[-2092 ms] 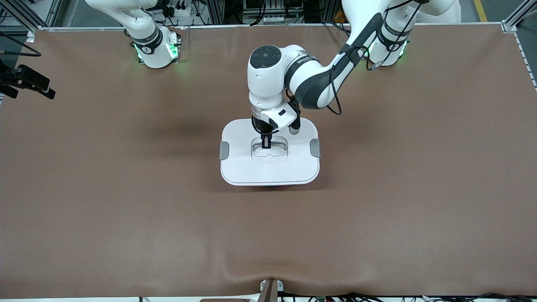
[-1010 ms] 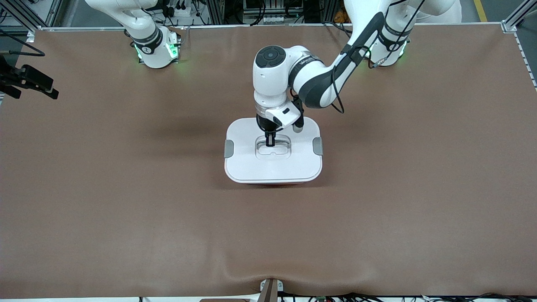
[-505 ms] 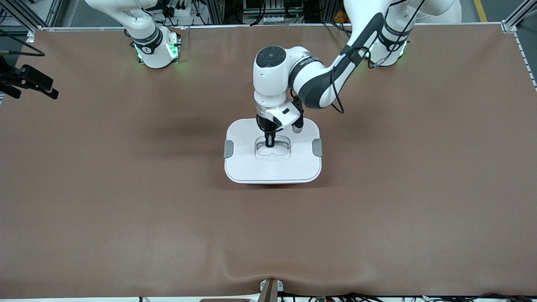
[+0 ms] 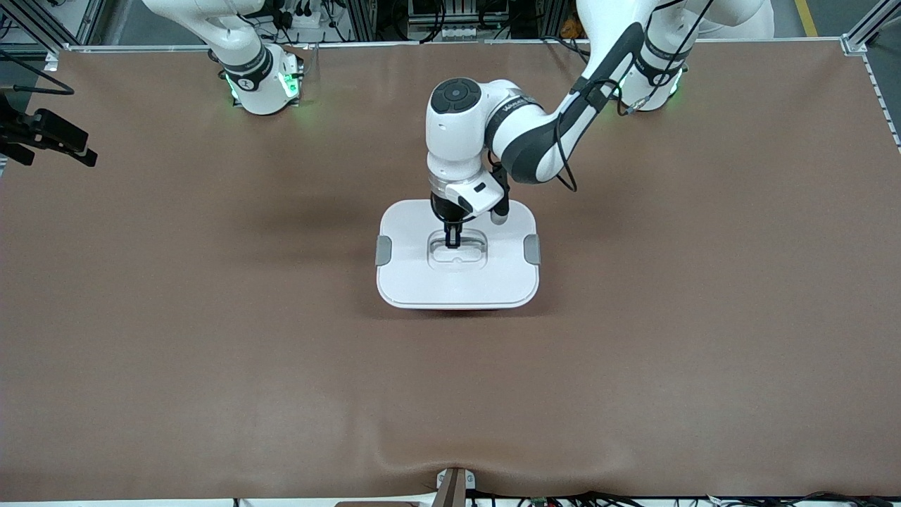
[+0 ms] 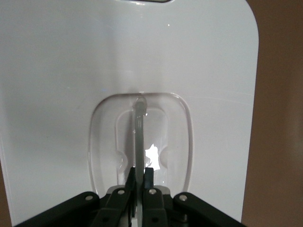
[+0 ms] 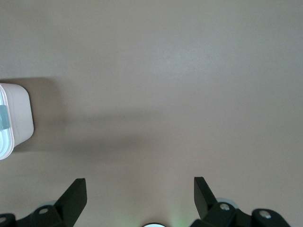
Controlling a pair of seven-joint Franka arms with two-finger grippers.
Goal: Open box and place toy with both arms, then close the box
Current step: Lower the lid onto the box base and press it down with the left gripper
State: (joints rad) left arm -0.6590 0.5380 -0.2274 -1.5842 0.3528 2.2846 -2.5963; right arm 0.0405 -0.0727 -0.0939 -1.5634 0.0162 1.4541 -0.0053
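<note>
The right gripper (image 6: 139, 198) waits, fingers spread wide, over bare brown table (image 4: 211, 317). At the table's middle, the salmon-pink plastic box (image 4: 457, 305) wears its white lid (image 4: 457, 282), apparently seated; the left gripper (image 4: 452, 241) pinches the lid's clear handle (image 5: 138, 137).

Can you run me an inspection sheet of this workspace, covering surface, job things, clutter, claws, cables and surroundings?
Surface: brown table mat, a ripple at the edge nearest the front camera.
Job's things: box mid-table with its white lid on it; grey clips at both ends; toy not visible.
Clutter: nothing seen.
Claws: left claw shut on the lid's clear handle; right claw open over bare mat toward the right arm's end, waiting.
Cables: black cable looping along the left arm.
Surroundings: aluminium framing and wiring past the table edge at the bases.
</note>
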